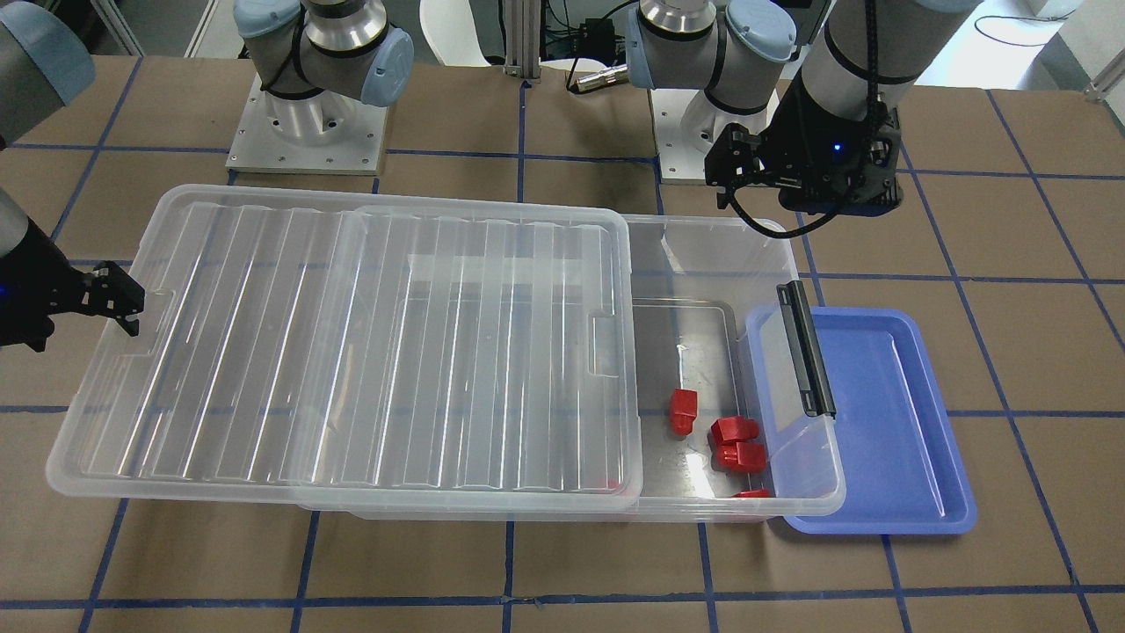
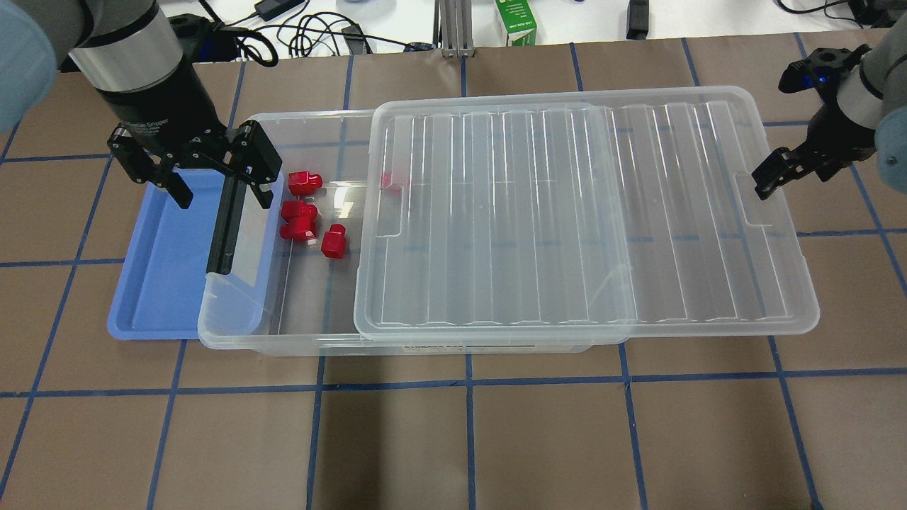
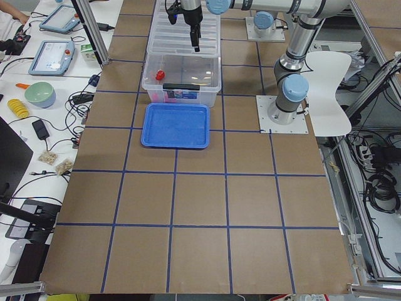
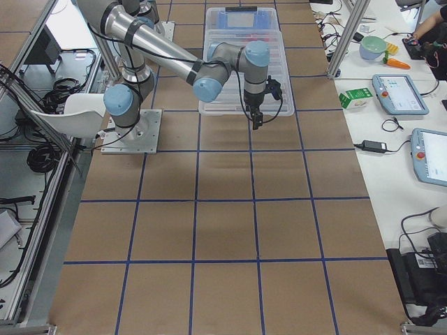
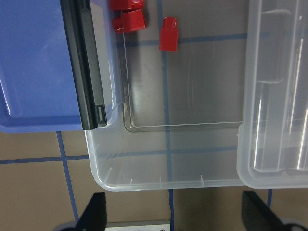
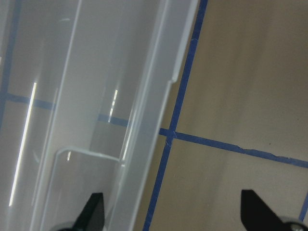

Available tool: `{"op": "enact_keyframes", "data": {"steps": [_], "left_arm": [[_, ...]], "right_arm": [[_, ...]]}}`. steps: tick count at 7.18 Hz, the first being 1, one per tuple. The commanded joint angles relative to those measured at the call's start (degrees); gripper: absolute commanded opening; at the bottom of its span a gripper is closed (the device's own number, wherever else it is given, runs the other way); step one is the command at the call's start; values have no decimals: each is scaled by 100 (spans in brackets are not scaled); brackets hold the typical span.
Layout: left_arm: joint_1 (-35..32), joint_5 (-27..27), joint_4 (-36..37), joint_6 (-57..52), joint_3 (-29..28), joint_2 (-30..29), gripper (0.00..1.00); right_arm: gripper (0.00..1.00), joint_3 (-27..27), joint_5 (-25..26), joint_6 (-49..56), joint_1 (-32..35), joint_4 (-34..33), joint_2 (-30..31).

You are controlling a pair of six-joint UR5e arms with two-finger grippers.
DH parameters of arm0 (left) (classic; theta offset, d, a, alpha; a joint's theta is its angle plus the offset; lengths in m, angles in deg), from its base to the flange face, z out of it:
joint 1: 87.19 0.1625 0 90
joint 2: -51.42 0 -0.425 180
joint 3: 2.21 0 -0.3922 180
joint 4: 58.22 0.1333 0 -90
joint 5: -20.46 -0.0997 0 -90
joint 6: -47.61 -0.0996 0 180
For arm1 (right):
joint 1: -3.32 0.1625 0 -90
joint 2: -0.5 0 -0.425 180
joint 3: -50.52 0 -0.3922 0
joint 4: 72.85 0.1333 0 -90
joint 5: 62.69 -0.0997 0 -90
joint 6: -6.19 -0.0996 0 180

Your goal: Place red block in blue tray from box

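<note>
The clear box (image 2: pixel 297 333) lies across the table with its ribbed lid (image 2: pixel 567 212) slid toward my right side, so its left end stands uncovered. The red block (image 2: pixel 333 242) with its narrow stub lies on the box floor there; it also shows in the left wrist view (image 5: pixel 169 34) and the front view (image 1: pixel 681 411). The blue tray (image 2: pixel 163 269) sits at that end, partly under the box's black latch (image 2: pixel 225 227). My left gripper (image 2: pixel 221 197) is open and empty above the latch end. My right gripper (image 2: pixel 769 180) is open and empty at the lid's right edge.
Three other red pieces (image 2: pixel 299 219) lie near the latch end of the box, and one (image 2: pixel 393 180) lies under the lid's edge. A green carton (image 2: pixel 516 21) and cables sit beyond the table's far edge. The arm bases (image 1: pixel 308 132) stand behind the box.
</note>
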Motion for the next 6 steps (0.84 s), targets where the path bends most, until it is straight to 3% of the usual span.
{"op": "enact_keyframes", "data": {"steps": [1, 3, 4, 5, 6], "left_arm": [[20, -3, 956, 45, 318, -387, 100], [-7, 23, 1855, 89, 854, -467, 100], [-7, 32, 2016, 20, 926, -529, 83], [-15, 15, 2000, 2, 944, -616, 75], [-24, 15, 2026, 2, 988, -669, 76]], "right_arm": [[100, 1, 12, 171, -126, -2, 1], [100, 1, 4, 285, -354, -2, 10], [100, 1, 4, 294, -390, -2, 1], [100, 18, -14, 259, -373, 15, 44], [100, 19, -31, 250, -373, 24, 62]]}}
